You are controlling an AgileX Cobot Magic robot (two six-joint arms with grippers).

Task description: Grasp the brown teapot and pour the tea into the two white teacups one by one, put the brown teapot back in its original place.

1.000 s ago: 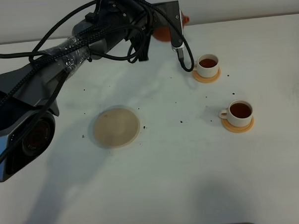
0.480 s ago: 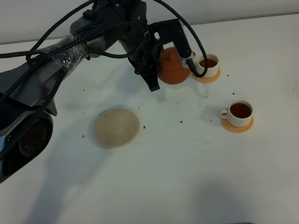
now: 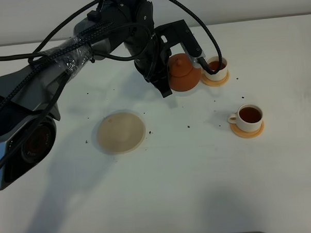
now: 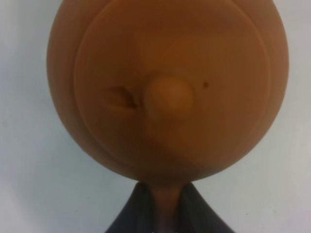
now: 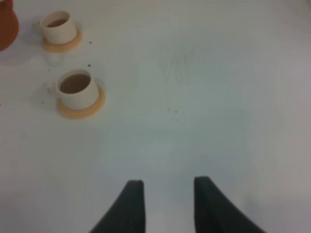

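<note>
Left gripper (image 4: pixel 160 206) clamped on the loop handle of the brown teapot (image 3: pixel 183 74), lid knob facing the wrist camera. Over the last second the pot has swung from behind the arm at the table's far edge to upright, just beside the far teacup (image 3: pixel 216 66) at its 9 o'clock; judged: pouring finished, return leg starting. Beige coaster (image 3: pixel 121 132) lies bare, at 7 o'clock from the pot, well apart. Right gripper (image 5: pixel 165 194) idle, jaws parted, holding nothing. Count: one teapot, one coaster, two white teacups, near one (image 3: pixel 248 115) included, both showing dark tea, two orange saucers.
</note>
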